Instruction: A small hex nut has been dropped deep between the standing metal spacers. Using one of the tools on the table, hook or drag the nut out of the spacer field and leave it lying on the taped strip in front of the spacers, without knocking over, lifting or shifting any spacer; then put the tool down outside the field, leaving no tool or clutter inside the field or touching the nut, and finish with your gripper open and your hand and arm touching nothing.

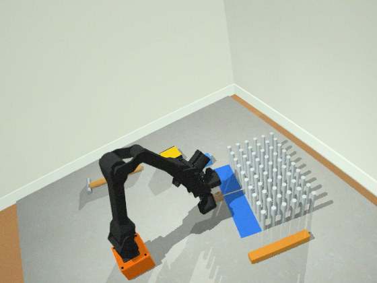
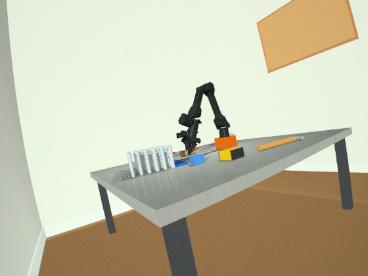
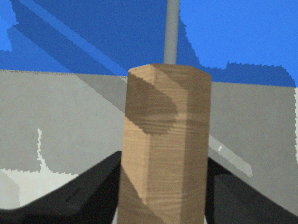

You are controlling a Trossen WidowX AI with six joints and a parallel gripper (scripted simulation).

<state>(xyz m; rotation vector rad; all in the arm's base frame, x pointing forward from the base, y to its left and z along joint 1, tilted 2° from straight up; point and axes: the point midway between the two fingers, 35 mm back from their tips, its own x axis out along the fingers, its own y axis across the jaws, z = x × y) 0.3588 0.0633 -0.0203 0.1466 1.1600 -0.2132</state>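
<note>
fingers clamped on wooden tool handle (image 3: 165, 145), rod tip cut off above, nut unseen

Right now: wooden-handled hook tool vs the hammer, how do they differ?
The hook tool is clamped in the gripper, its thin metal rod reaching over the blue taped strip toward the spacers; the hammer lies untouched on the table behind the arm. The hook tool's handle looks short and faceted; the hammer's is long and round. Both have wooden handles and metal ends.
</note>
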